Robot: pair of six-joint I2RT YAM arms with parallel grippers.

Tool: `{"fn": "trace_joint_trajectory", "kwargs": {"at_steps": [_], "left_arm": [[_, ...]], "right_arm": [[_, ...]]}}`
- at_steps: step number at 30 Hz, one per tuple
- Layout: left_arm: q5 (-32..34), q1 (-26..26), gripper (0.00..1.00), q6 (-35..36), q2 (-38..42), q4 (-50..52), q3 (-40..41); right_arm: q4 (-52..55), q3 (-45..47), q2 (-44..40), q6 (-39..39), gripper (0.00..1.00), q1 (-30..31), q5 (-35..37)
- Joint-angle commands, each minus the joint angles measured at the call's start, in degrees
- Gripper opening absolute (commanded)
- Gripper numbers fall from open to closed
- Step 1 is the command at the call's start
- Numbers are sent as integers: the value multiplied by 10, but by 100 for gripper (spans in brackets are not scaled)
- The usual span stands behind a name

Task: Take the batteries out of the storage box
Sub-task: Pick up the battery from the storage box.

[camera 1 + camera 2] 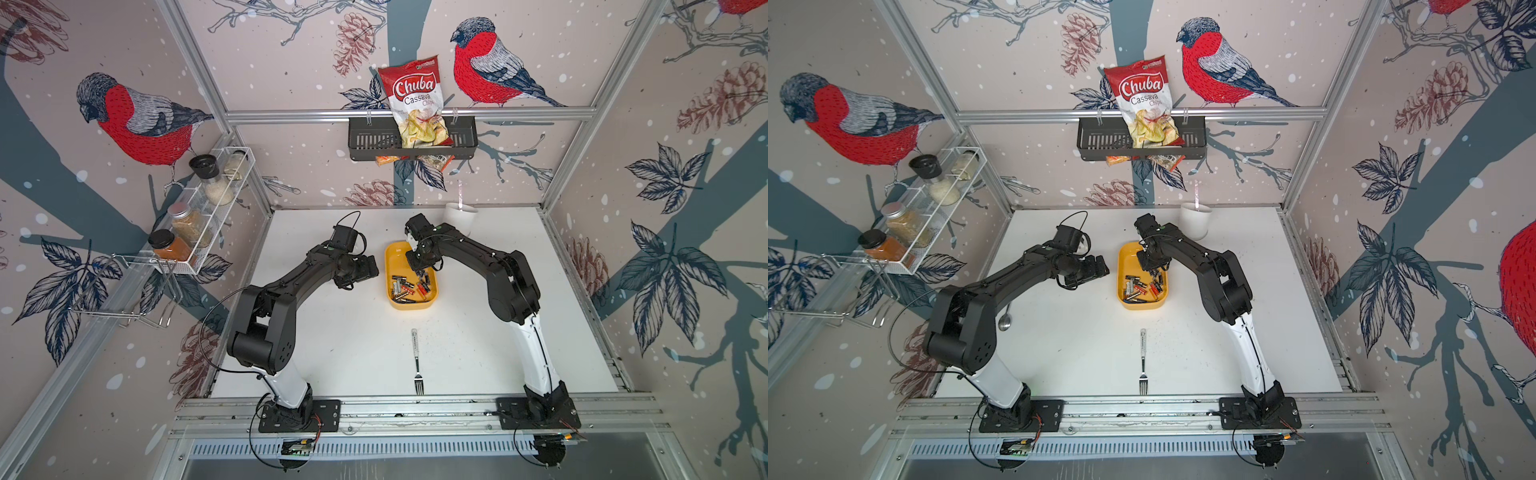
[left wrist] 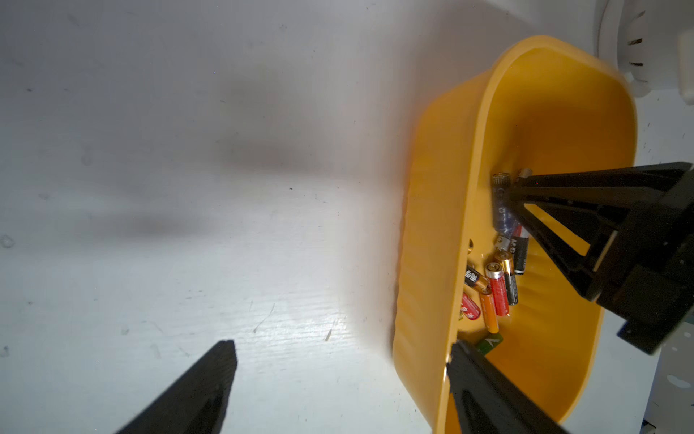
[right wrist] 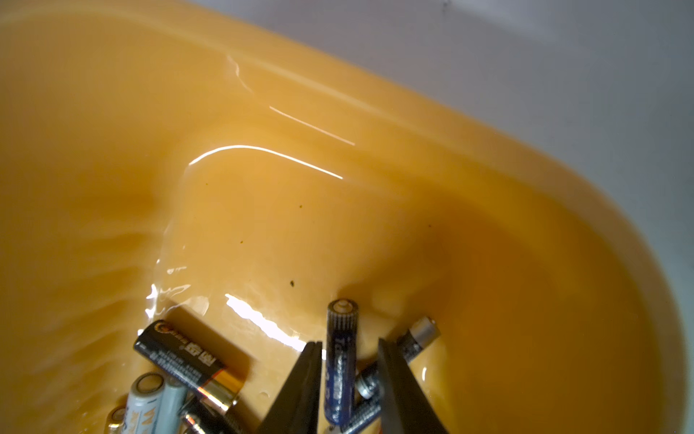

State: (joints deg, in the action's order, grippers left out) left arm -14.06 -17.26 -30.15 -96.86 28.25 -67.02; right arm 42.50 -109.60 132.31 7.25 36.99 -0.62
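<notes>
Near the middle of the white table, between the 2 arms, the yellow box sits flat with its long sides running away from the robot. The batteries lie heaped in the near half of the box, mostly black-and-copper with some red, orange and silver among them, while the far half shows bare yellow floor. The right fingers reach down into the box at the far edge of the heap and stand close on either side of a blue battery that lies lengthwise between them. 1 finger looks to be against it and a thin gap shows at the other, so I cannot tell whether it is truly clamped. The left fingers are released and spread wide just beside the box's left wall, 1 over bare table and the other at the rim. A white cup stands near the box's far right corner, apart from it. A fork lies on the table nearer the robot, its tines pointing toward the robot.
</notes>
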Motion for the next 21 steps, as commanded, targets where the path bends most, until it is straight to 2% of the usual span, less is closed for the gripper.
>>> {"fn": "trace_joint_trajectory", "kwargs": {"at_steps": [1,21], "left_arm": [[-9,2,91,-4,-1,-9,1],[0,1,89,-3,4,-1,0]], "right_arm": [[0,1,4,-7,32,0,-7],[0,4,10,-6,18,0,-11]]}}
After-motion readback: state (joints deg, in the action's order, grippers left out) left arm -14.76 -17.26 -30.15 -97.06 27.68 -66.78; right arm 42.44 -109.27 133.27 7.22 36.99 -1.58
